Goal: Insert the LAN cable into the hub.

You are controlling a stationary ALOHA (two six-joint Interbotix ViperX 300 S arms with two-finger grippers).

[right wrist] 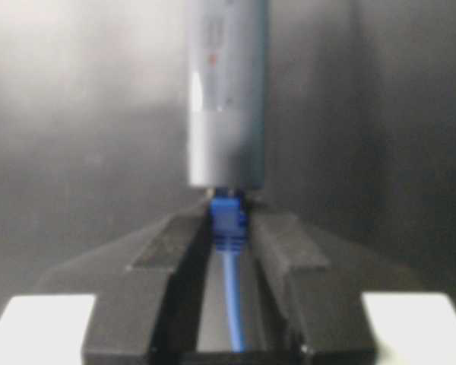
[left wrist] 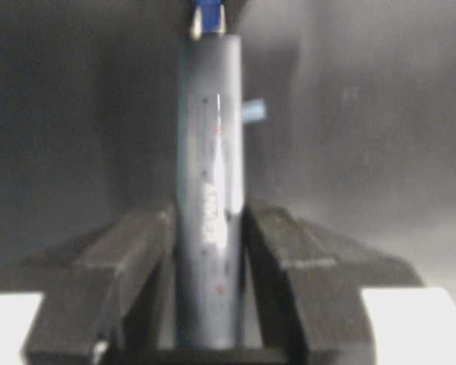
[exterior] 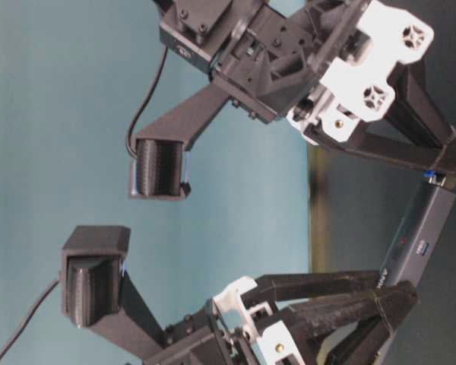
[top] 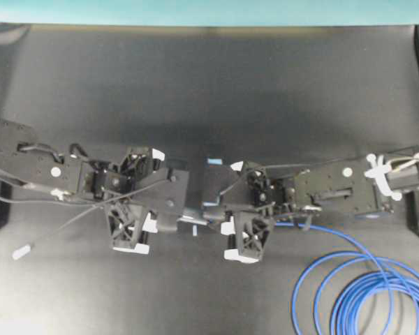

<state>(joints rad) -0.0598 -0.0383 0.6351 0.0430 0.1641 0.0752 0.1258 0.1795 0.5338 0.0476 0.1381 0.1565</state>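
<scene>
while the two black arms meet nose to nose over the middle of the dark matte table (top: 209,91), the left gripper (left wrist: 209,251) has its jaws clamped on the hub (left wrist: 210,190), a slim dark-grey bar-shaped adapter with pale lettering along its top face. the left wrist view shows the bar standing straight up between the black fingers (left wrist: 133,262), gripped near its lower end, with a bit of blue showing at its far end. the right gripper (right wrist: 229,236) has its jaws closed on the lan cable (right wrist: 232,304), a thin bright-blue cord with a blue boot behind its plug. in the right wrist view that boot sits right at the grey end face of the hub, touching it; the plug itself is hidden, so how deep it sits cannot be told.

from overhead the hub is mostly covered by the two grippers, only a short dark stretch showing between them. the blue cable leaves the right gripper, curves away along the table and ends in several stacked loops (top: 366,293) at the lower right corner. a thin grey lead with a small silver plug (top: 22,251) trails from the left gripper down to the lower left, its plug lying on the table well apart from everything else. the table-level view shows the hub held at a slant between both grippers, off the surface.
</scene>
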